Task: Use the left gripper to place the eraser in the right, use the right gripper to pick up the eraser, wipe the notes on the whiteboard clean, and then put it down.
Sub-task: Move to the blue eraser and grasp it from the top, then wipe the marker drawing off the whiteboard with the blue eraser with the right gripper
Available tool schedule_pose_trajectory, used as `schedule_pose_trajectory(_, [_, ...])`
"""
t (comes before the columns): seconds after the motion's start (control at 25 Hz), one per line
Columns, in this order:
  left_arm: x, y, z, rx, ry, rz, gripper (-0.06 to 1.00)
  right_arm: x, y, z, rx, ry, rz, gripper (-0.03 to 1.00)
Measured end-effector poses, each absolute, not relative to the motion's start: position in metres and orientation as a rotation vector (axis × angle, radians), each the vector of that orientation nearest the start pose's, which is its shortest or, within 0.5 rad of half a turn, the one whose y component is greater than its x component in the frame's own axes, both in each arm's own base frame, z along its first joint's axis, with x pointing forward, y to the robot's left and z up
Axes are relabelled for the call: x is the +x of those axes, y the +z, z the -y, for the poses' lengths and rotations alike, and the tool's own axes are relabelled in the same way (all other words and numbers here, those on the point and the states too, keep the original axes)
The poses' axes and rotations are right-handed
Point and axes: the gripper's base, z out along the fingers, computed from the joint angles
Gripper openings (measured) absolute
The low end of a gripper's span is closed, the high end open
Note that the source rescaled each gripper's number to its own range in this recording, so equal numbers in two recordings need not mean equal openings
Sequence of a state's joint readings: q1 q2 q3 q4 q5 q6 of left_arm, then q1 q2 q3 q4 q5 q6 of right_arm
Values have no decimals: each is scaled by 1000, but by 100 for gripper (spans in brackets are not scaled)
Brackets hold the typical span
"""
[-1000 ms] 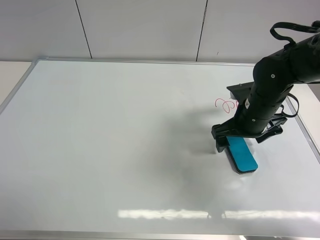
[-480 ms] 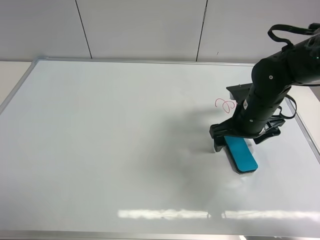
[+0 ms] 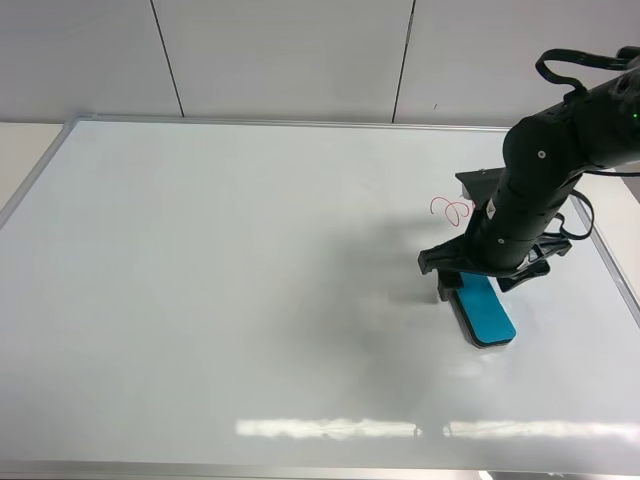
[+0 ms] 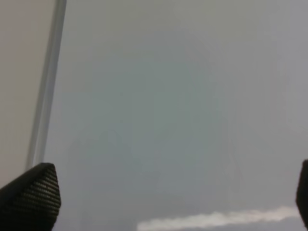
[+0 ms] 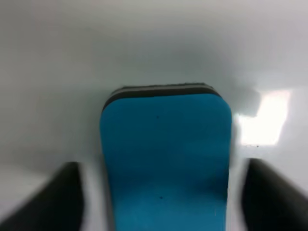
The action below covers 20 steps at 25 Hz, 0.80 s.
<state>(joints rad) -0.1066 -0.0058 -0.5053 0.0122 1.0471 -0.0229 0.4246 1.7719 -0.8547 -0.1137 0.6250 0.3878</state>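
We see the black two-fingered right gripper [image 3: 478, 287] low at the right of the high view, jaws spread either side of the flat teal-blue eraser [image 3: 487, 314], a gap showing on each flank; the eraser lies flat on the glossy white, silver-framed whiteboard [image 3: 250, 280], just below the small red scribbled notes [image 3: 450, 209]; the black left gripper [image 4: 166, 197] hangs released over the board beside its frame.

High view looks down across the whiteboard [image 3: 250, 300]; wrist views sit close above it — right shares the eraser [image 5: 166, 163].
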Motion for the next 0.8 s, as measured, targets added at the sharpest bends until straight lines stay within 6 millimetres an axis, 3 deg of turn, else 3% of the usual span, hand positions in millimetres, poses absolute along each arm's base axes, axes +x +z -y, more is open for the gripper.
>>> schedule_pose_trajectory(0.04, [-6,280,-2,84,-68,-2018,100,267,132,-114,-157,-32,-3005,0])
schedule_pose_trajectory(0.56, [-6,280,-2,84,-66,-2018,100,264,134,-112,-149,-59,-3034,2])
schedule_pose_trajectory(0.8, [-6,280,-2,84,-66,-2018,100,284,162,-104,-151,-78,-3031,2])
